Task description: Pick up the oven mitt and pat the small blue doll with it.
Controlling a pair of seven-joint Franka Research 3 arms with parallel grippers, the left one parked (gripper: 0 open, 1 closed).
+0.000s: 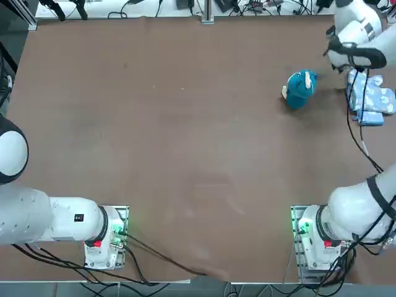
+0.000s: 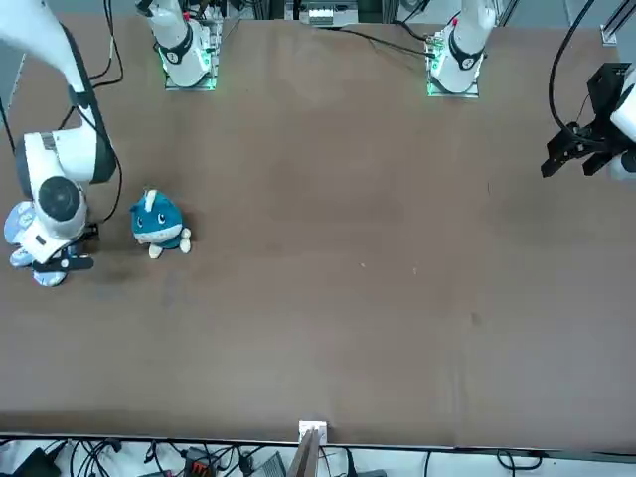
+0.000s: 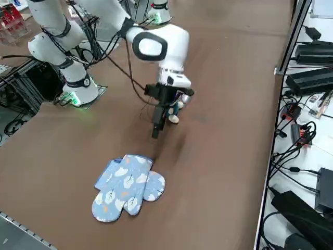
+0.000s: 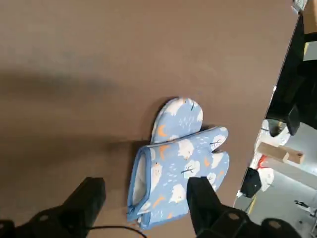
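**Kid:** What are your fingers doing?

**Me:** My fingers [image 4: 91,196] are spread wide with nothing in them. My right gripper [image 3: 156,127] hangs in the air and points down at the table [image 1: 185,124].

**Kid:** Where's the mitt?

**Me:** The oven mitt [image 4: 181,158] lies flat on the table, just past my fingertips. Its open cuff end is the part nearest me. Seen from above, the mitt [image 1: 371,99] is at about 3 o'clock from the small blue doll [image 1: 300,88] and near the table's edge.

**Kid:** And the doll?

**Me:** It stands upright, on its own. It is near the mitt but not touching it. From the side my gripper hangs between the two.

**Kid:** So which step is this?

**Me:** I can't be sure. An empty gripper over a flat mitt fits two times: just ahead of a grab, or just after the mitt was set back down.

**Kid:** What would a grab need?

**Me:** I think I'd have to come straight down over the cuff edge. Then one finger goes on each side, and I squeeze — the cloth is soft and floppy, so a thin pinch could slip.
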